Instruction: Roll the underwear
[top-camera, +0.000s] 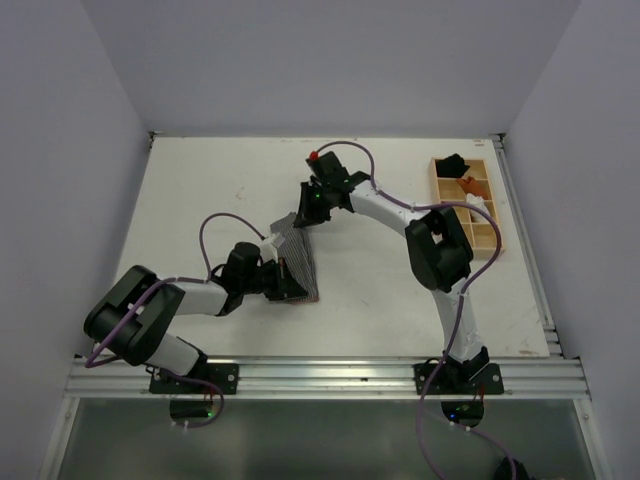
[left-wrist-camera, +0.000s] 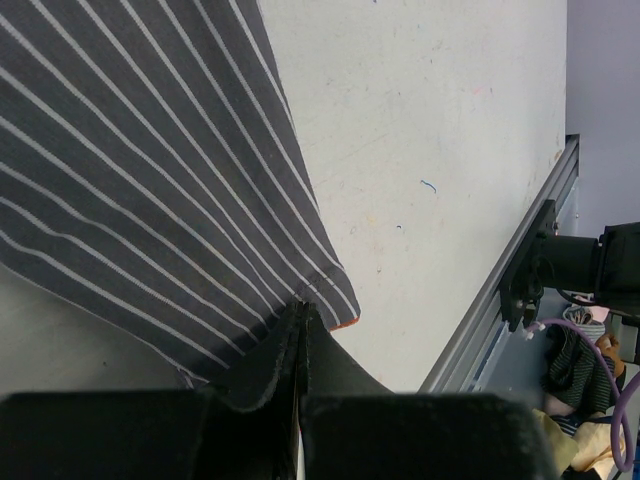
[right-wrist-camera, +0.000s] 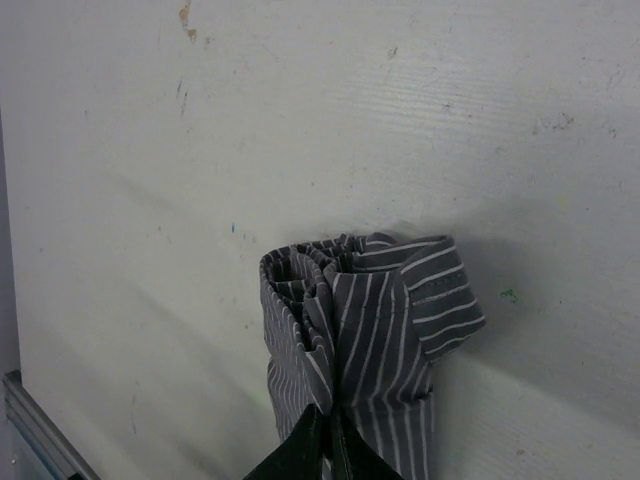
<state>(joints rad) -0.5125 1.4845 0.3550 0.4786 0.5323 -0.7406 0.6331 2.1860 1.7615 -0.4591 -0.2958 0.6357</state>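
Left of centre on the counter (top-camera: 380, 300), the underwear (top-camera: 297, 255) stretches between our arms, its far end bunched. Our right hand (right-wrist-camera: 328, 425) pinches that bunch and our left hand (left-wrist-camera: 300, 330) the near hem (both clamped on cloth). We'd roll evenly, with the cloth taut.

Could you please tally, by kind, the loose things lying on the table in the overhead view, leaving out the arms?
Grey-and-white striped cloth underwear: 1
Wooden compartment tray: 1
Small cloth bundles in the tray: 3 (black, orange, white)
Total: 5
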